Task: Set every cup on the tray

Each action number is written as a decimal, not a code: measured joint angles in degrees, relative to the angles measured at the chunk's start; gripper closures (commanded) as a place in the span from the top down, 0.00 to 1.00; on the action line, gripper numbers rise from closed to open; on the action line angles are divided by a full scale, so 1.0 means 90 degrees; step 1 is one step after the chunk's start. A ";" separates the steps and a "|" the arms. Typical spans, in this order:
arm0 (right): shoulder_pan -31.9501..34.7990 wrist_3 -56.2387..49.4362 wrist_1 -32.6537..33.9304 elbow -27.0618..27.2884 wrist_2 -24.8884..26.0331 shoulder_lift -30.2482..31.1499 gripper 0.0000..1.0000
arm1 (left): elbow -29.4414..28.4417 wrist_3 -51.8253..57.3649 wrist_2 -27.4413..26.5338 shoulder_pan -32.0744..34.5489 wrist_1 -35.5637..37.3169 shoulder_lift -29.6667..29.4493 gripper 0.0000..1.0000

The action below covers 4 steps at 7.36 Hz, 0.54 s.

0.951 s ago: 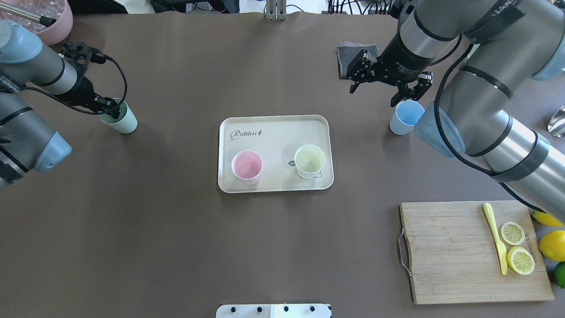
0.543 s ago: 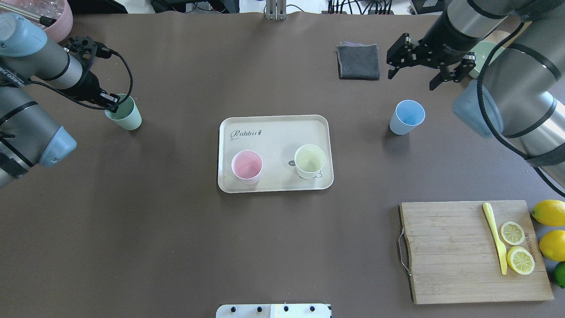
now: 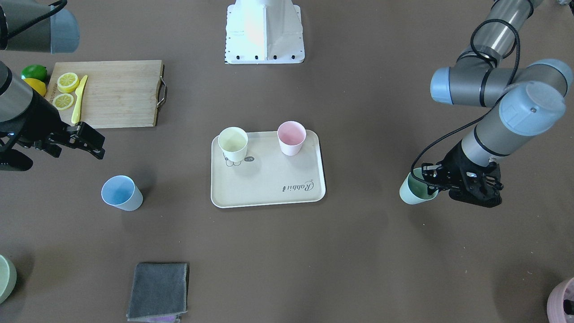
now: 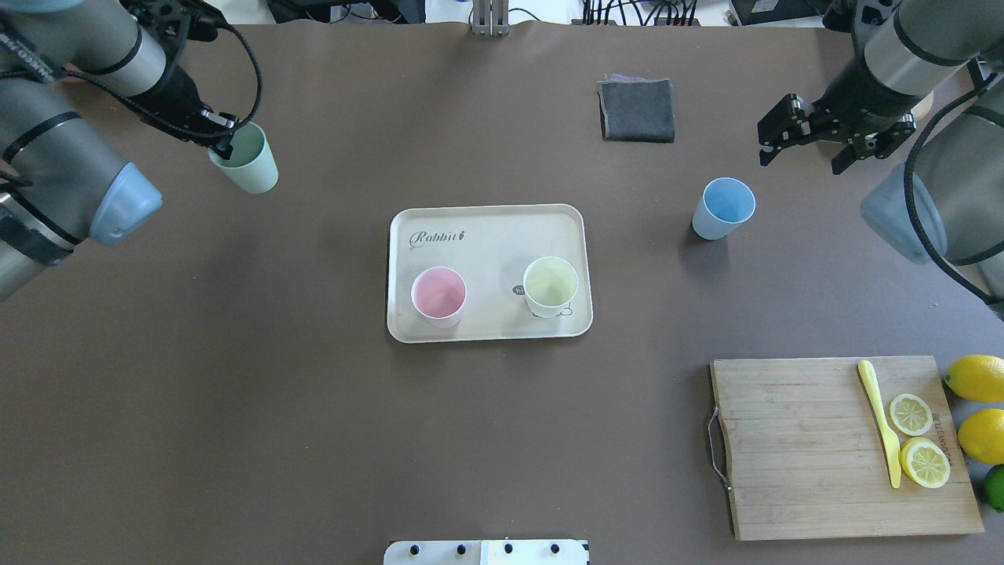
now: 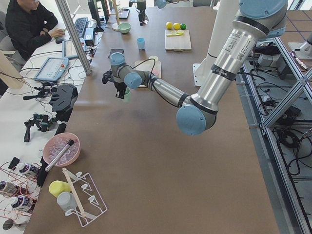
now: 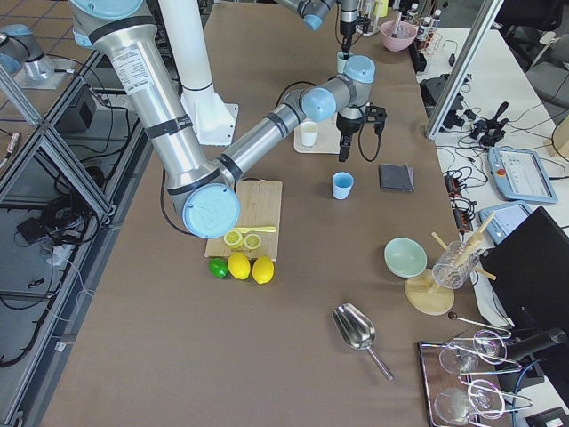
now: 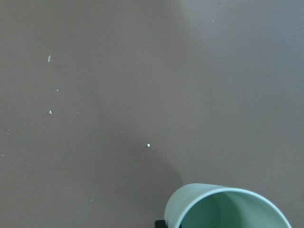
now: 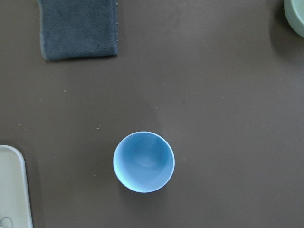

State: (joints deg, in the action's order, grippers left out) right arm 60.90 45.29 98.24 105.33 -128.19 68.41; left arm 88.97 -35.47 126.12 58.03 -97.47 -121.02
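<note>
"Rabbit" is written on the flat cream rectangular tray (image 4: 486,235), whose long axis runs left to right. The pastel pink cup (image 4: 438,295) and pale yellow cup (image 4: 551,286) stand upright on it. The light blue cup (image 4: 723,207) stands to its right, near a grey folded cloth (image 4: 637,109) and the wide-spread right gripper (image 4: 804,155). The left gripper (image 4: 222,135) pinches the rim of the mint green cup (image 4: 249,166), mouth up, well left of the tray.

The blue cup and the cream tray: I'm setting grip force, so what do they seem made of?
The light blue tapered cup looks like matte plastic: even colour, thin rim, no glare. The cream rectangular tray also looks plastic, perhaps melamine: smooth printed surface, moulded raised rim, rounded corners.
</note>
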 measured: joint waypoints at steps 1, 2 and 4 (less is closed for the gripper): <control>-0.0062 -0.0054 -0.0304 -0.0145 0.0194 0.0149 1.00 | 0.0166 -0.0524 -0.0008 -0.0137 0.0371 -0.0377 0.00; -0.0114 -0.0055 -0.0767 -0.0447 0.0291 0.0211 1.00 | 0.0246 -0.1088 -0.0067 -0.0420 0.0527 -0.0676 0.00; -0.0213 -0.0030 -0.1634 -0.1115 0.0351 0.0198 1.00 | 0.0280 -0.1923 -0.0503 -0.1043 0.0594 -0.1047 0.00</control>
State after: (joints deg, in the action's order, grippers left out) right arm 58.99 45.02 83.53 95.30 -125.03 70.19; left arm 91.49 -52.78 121.60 48.64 -92.12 -130.45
